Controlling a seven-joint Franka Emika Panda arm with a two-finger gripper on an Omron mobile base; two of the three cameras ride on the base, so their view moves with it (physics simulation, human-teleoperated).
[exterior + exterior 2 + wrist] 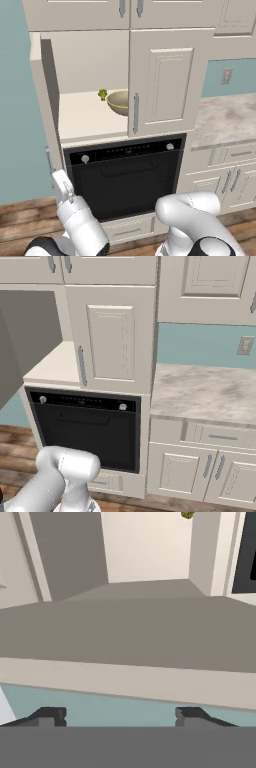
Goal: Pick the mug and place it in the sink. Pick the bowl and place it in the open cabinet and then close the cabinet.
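Where it sits shelved, bowl (119, 102) looks olive-tan.

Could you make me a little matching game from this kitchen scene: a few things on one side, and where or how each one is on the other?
Things:
1. bowl
2. cabinet left door
3. oven
4. wall outlet

Places or states:
A. directly below the cabinet
B. swung open
C. on the blue wall above the counter
D. on the cabinet shelf, beside a small green item

Pairs: 1-D, 2-B, 3-A, 4-C
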